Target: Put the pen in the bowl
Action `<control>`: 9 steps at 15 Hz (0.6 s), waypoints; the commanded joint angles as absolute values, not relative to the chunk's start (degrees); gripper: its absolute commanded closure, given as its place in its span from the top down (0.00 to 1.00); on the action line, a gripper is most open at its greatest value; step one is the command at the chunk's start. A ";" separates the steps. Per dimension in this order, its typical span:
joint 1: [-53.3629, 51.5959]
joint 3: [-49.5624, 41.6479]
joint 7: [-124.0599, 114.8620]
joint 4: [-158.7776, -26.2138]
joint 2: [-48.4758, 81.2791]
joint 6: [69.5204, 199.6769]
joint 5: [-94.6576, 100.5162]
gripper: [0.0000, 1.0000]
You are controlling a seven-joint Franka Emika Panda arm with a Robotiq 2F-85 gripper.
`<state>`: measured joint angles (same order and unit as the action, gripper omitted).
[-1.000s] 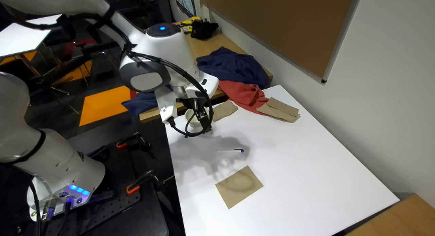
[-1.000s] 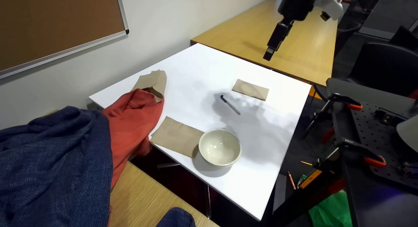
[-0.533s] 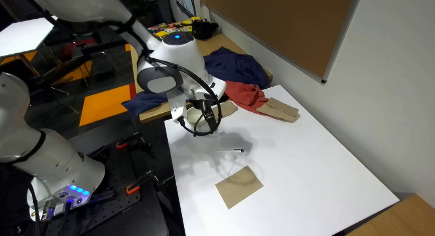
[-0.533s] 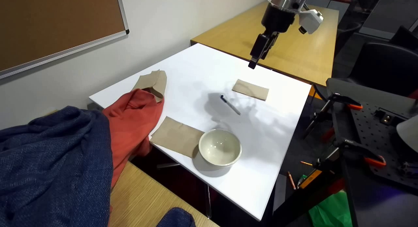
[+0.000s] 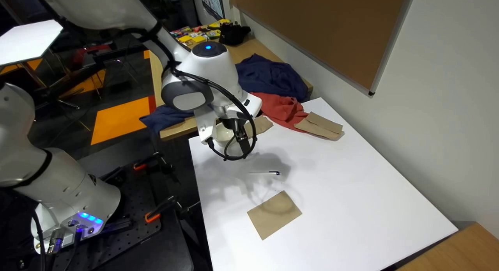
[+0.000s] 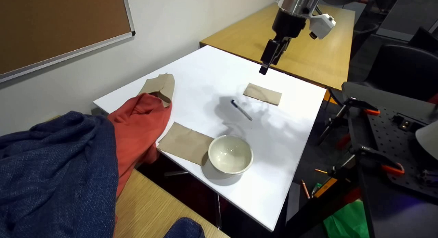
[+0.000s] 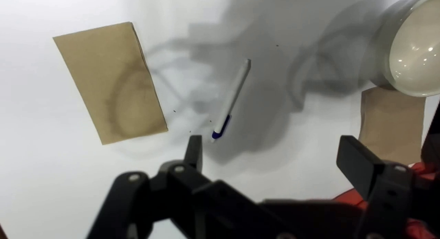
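Going rightward across the wrist view: first flat cardboard [image 7: 106, 80], then the pen [image 7: 232, 98], lying slantwise on the white surface [image 7: 178, 8] and held by nothing; next the tool [image 7: 271, 144], poised above, spread wide and gripping nothing; last, cut off at the edge, the bowl [image 7: 414, 39]. Seems to be at the approach, ahead of any grasp. Calls next, probably, for centring over the pen, lowering astride it, then closing on its sides.

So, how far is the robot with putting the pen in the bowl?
Done: nothing visible yet; the pen lies on the white table, outside the bowl. In hand: the gripper hangs open above the white table, holding nothing. Left: grasping the pen, carrying it to the bowl and releasing it inside.
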<state>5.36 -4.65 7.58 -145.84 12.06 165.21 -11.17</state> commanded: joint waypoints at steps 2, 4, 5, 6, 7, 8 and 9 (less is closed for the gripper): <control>5.73 -4.84 1.79 -140.53 20.55 167.04 -9.79 1.00; 4.91 -5.74 -0.99 -138.43 23.89 167.75 -8.67 1.00; 4.59 -6.09 -2.24 -137.49 25.34 167.95 -8.30 1.00; 4.16 -6.56 -3.50 -136.38 26.88 168.20 -7.89 1.00; 3.64 -7.14 -4.82 -135.28 28.49 168.63 -7.46 1.00; 3.46 -7.36 -5.61 -134.23 29.90 168.81 -7.45 1.00; 2.86 -8.00 -6.71 -133.11 31.62 169.75 -7.28 1.00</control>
